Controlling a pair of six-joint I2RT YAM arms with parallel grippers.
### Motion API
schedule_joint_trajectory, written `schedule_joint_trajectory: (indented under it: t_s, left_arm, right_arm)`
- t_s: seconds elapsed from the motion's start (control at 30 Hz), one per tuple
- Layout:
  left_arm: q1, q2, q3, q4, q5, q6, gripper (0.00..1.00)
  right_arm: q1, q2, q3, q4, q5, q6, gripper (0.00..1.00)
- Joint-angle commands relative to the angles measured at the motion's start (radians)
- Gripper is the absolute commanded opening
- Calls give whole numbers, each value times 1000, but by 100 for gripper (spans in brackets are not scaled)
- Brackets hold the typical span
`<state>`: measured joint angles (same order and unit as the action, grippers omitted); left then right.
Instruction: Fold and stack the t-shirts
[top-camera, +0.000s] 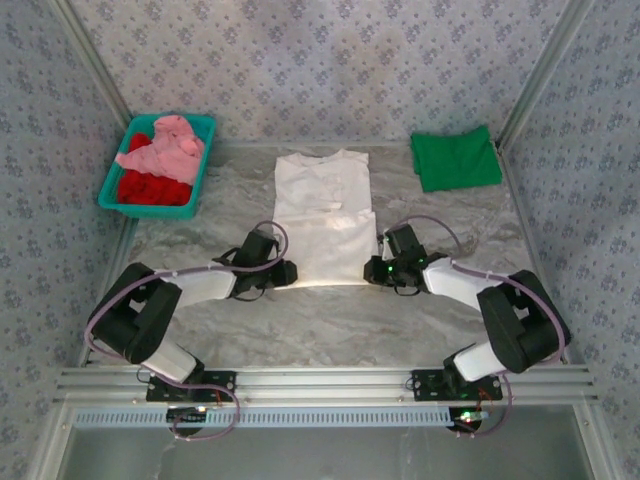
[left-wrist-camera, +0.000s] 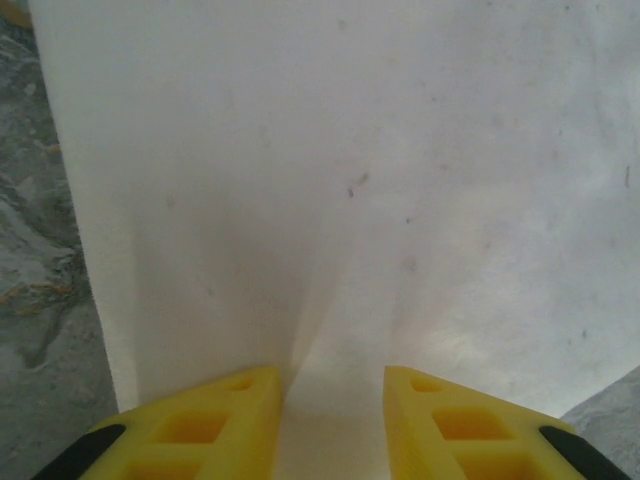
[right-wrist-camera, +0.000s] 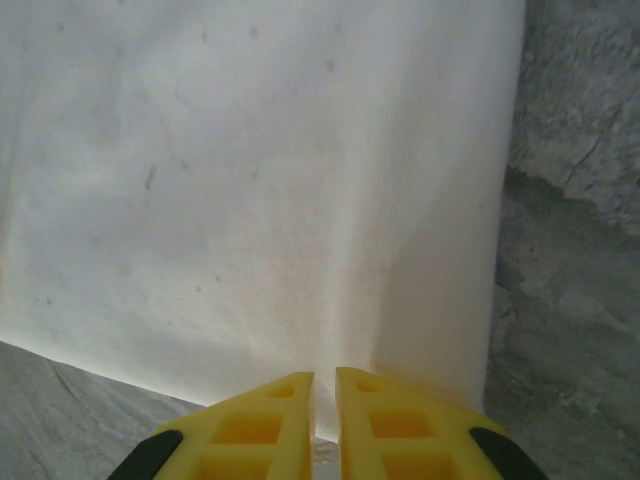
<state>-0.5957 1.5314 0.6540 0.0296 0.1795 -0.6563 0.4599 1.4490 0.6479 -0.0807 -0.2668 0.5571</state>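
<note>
Top external: cream-white t-shirt (top-camera: 322, 200) lies spread on the middle of the table (top-camera: 330, 335), collar away from the arms; left gripper (top-camera: 287, 270) sits at its near-left hem corner, right gripper (top-camera: 380, 268) at the near-right corner; left wrist: yellow fingers (left-wrist-camera: 230, 400) part-closed, cloth puckered between them, letting go of the hem; right wrist: fingers (right-wrist-camera: 275, 400) almost together, letting go of the hem edge; green t-shirt (top-camera: 455, 158) folded, far right; pink t-shirt (top-camera: 165, 148) and red t-shirt (top-camera: 150, 190) heaped in teal bin (top-camera: 145, 209), far left.
</note>
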Motion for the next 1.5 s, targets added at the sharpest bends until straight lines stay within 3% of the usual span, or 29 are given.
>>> schedule_joint_trajectory:
  t_s: [0.0,0.3,0.53,1.1,1.47]
  left_arm:
    - [15,-31,88,-148,-29,-8,35]
    - [113,-151,17,-191,10,-42,43]
    - [91,-117,15,-220,70,-17,44]
    - [58,-60,-14,-214,11,-17,43]
    - [18,15,-11,-133,31,-19,27]
  right_arm:
    - [-22,-51,59,-47,-3,3,18]
    - [-86,-78,38,-25,2,-3,23]
    - [-81,-55,23,-26,20,-6,30]
    - [-35,-17,-37,-49,45,-11,39]
    - [-14,6,-41,-39,49,-2,41]
